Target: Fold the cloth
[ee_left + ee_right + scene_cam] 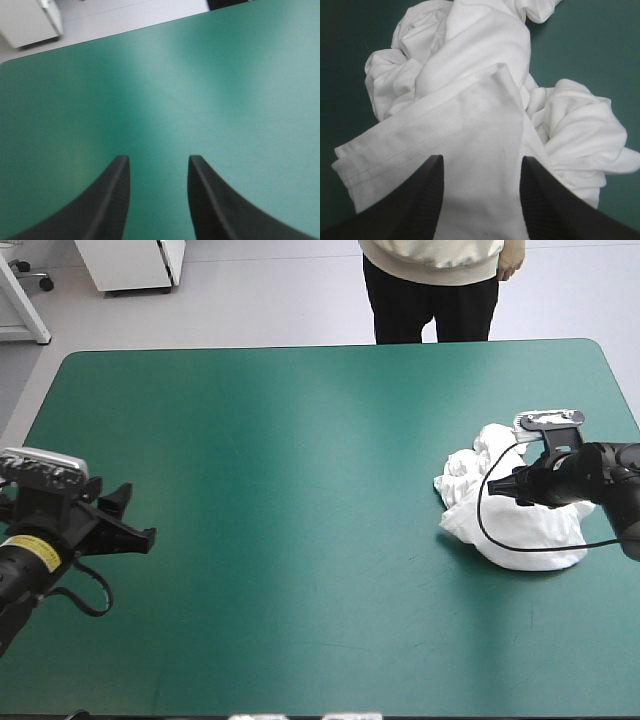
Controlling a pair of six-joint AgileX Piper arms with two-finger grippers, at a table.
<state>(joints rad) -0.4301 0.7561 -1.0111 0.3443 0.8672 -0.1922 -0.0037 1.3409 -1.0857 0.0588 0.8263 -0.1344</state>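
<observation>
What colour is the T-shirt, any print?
Plain white, no print visible on the crumpled T-shirt; clearest in the right wrist view.

From where I stood, the left arm [25, 560] came in from the robot's left side. Its wrist was held high and the left gripper [135, 513] pointed inward and a little forward. That gripper's two black fingers [112, 200] stood clearly apart, broad bases spread and tips not meeting. The right arm [612, 485] reached in from the opposite side. The right gripper [497, 490] aimed mostly downward and tipped slightly toward the left one. Its fingers [422, 200] were parted too, about as wide as the other pair. The two grippers were well apart, with a broad gap between them.
</observation>
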